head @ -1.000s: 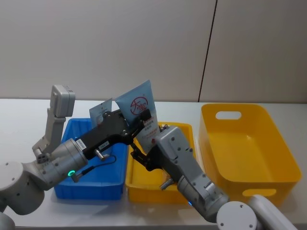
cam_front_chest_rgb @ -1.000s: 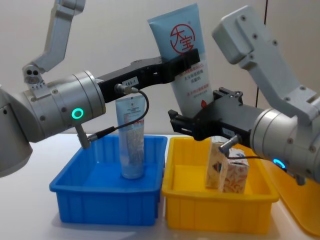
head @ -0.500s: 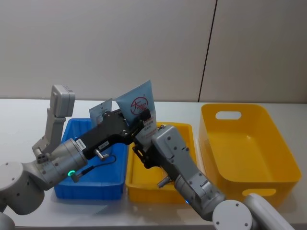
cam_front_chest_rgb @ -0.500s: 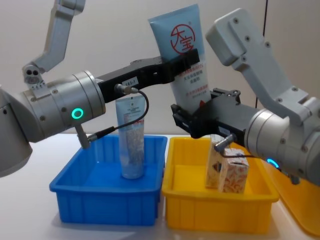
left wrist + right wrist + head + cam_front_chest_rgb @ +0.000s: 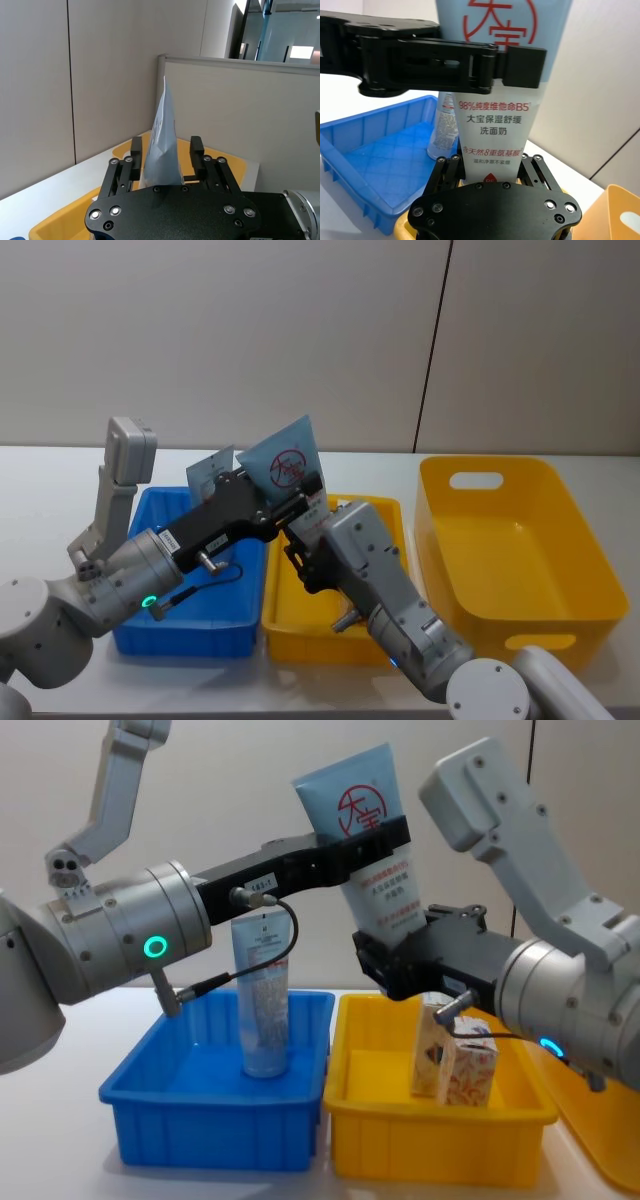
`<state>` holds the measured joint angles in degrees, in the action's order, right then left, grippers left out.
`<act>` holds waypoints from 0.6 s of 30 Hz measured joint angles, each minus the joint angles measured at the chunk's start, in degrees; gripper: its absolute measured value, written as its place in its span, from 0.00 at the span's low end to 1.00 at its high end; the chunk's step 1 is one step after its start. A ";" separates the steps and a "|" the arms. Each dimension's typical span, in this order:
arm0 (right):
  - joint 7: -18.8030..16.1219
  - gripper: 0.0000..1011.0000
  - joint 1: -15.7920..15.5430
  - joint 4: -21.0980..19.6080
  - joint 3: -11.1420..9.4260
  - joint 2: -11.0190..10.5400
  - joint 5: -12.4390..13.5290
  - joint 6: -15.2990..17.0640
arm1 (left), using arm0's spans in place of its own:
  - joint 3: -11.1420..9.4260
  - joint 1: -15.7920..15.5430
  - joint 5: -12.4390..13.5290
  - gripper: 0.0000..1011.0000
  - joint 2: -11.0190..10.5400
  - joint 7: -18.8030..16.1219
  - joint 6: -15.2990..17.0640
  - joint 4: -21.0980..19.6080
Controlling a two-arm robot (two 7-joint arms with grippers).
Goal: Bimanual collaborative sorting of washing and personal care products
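The left tool (image 5: pixel 375 835) is opening around the red-logo tube (image 5: pixel 370 845) mid-body above the trays; the right tool (image 5: pixel 385 960) has its fingers closed around the tube's lower end

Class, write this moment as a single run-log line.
left gripper: opening around red-logo tube | right gripper: jaws around tube's lower end | handover above small yellow tray

Pale blue flat-crimped squeeze tube (image 5: pixel 497 125): red circle logo "大宝", then "98%纯度维他命B5", "大宝保湿舒缓", "洗面奶", "天然8重氨基酸".
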<state>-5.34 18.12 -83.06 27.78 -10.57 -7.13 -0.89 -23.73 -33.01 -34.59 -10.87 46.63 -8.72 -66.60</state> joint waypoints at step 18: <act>4.52 0.31 -0.26 -0.32 -5.75 0.56 0.57 1.93 | 0.01 0.00 0.01 0.99 -0.01 0.00 0.00 0.02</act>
<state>-0.82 17.85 -83.38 22.04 -10.01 -6.55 1.04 -23.72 -33.01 -34.58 -10.88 46.63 -8.72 -66.57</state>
